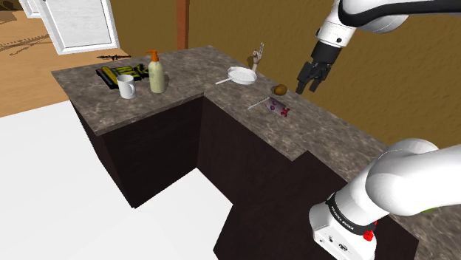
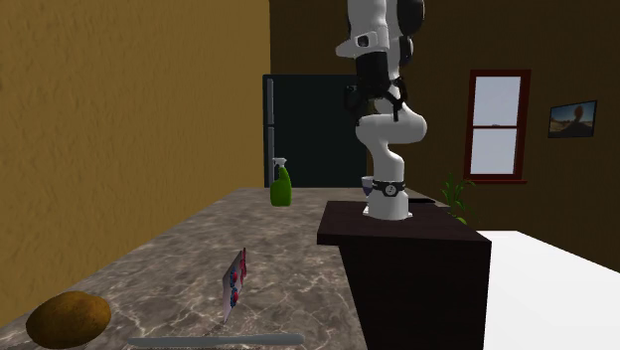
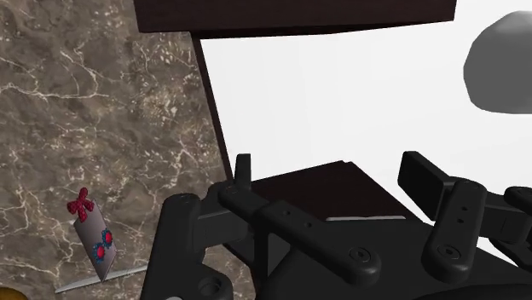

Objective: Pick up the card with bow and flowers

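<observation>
The tool (image 1: 310,86) hung in the air above the marbled brown desk (image 1: 222,96) with its two black fingers (image 3: 243,170) standing well apart and nothing between them. It touched none of the things below it.

The card (image 1: 279,109), pale with a red bow at one end and blue and red flowers down its face, sat on the desk near the front edge, below the tool and toward the shoulder view's left of it. From the second exterior view the card (image 2: 235,281) looked to be tilted up on one edge rather than lying flat. A thin grey utensil (image 1: 258,103) lay just beside it. A round brown fruit (image 1: 281,89) rested near the card, on the side toward the wall.

Farther along the desk stood a white pan (image 1: 240,74), and behind it a small wooden hand (image 1: 256,55). Well apart from these, on the far wing of the desk, a white mug (image 1: 126,86) stood next to a pump bottle (image 1: 156,74). A green spray bottle (image 2: 281,186) stood on the desk beyond the arm's stand (image 2: 402,234).
</observation>
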